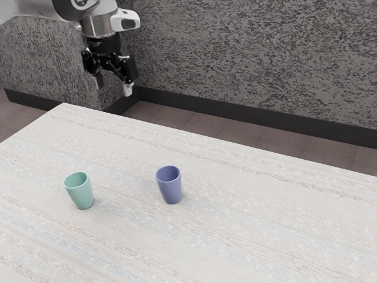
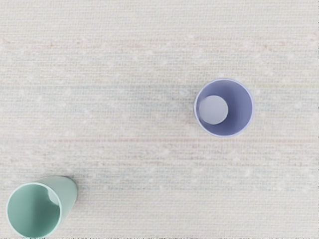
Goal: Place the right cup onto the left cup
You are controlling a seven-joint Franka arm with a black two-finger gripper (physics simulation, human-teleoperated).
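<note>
Two fingers stand wide on the gripper, nothing between them, up high in the exterior view by the far corner of the table! And out to the blue cup, likely the right one: upright, well in from the long far edge, farther from that corner's short side than the green cup, also upright. Light and stiff, I'd guess, maybe slick; thin walls, so go gently. Best hold looks to be across the outside, just below the rim, leaving the narrower foot free to drop into the green mouth. Now, what can't we see? Green's inner floor is partly hidden in the wrist view, the exterior view hides both cups' far sides, and the arm runs off its top.
</note>
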